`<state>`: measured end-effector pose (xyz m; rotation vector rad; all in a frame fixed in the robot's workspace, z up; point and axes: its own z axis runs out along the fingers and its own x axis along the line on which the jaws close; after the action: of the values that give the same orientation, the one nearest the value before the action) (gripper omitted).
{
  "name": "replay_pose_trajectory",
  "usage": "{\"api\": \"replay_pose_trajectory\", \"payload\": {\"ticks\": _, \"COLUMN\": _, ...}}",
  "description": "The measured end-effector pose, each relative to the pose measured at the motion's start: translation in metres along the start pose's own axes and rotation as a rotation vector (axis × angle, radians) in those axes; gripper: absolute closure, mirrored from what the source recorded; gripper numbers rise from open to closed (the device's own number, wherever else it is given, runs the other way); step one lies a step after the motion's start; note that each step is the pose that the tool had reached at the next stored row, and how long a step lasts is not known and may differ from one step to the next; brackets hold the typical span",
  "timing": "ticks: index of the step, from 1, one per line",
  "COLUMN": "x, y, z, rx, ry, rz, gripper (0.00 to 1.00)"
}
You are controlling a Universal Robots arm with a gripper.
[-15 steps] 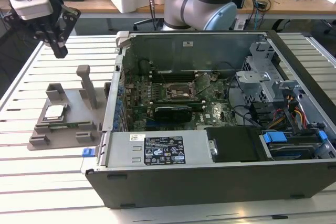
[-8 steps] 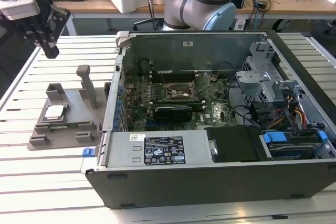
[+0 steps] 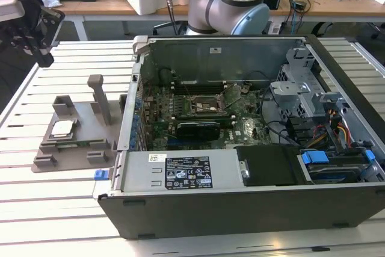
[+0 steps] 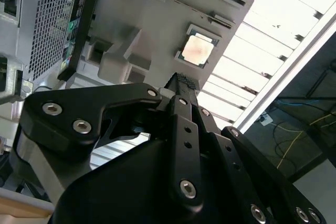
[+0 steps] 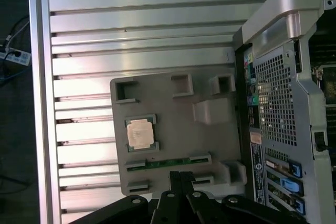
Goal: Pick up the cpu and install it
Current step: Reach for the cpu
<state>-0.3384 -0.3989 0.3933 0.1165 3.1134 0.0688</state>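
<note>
The black gripper (image 5: 180,174) hangs above the slatted metal bench (image 5: 131,24), aimed downward, its fingers closed together with nothing between them. Below it, the small square silver-topped cpu (image 5: 140,132) lies flat in the grey plastic moulded tray (image 5: 173,103), beside the open computer case (image 3: 240,209).

bright even light, mild glare

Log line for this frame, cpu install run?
cpu: seated in grey tray | tool: shut, empty, clear of tray | case: open, beside tray
</note>
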Motion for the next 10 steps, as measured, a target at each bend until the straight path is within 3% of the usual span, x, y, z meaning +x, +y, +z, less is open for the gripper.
{"api": "replay_pose_trajectory", "payload": {"ticks": 10, "x": 0.0291, "y": -0.0022, "z": -0.0007, "rx": 0.0000, "ry": 0.0000, "rz": 0.000, "gripper": 0.89}}
